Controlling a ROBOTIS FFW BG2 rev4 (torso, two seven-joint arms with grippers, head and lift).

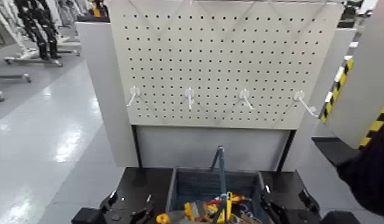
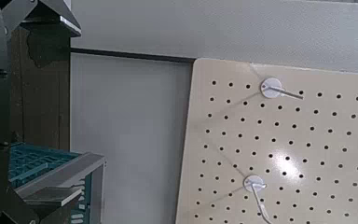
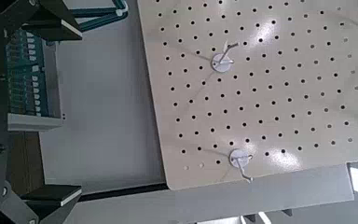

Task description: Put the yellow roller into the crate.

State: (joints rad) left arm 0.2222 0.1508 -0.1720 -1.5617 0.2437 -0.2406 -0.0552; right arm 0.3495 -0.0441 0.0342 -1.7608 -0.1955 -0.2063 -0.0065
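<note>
A crate (image 1: 188, 179) stands low at the near middle of the scene, on a table (image 1: 141, 183) that shows to its left and right. Tools (image 1: 221, 208) lie inside the crate, toward its near part, and a handle bar (image 1: 222, 173) rises at its middle. A pegboard (image 1: 212, 65) stands upright on the far side, beyond the crate, with four hooks (image 1: 190, 95) in a row across its lower part. Floor (image 1: 45, 137) lies to the left.

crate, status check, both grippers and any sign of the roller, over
left gripper and right gripper open, either side of crate, nothing held
roller can't be picked out among tools
upright handle stands in the way
</note>
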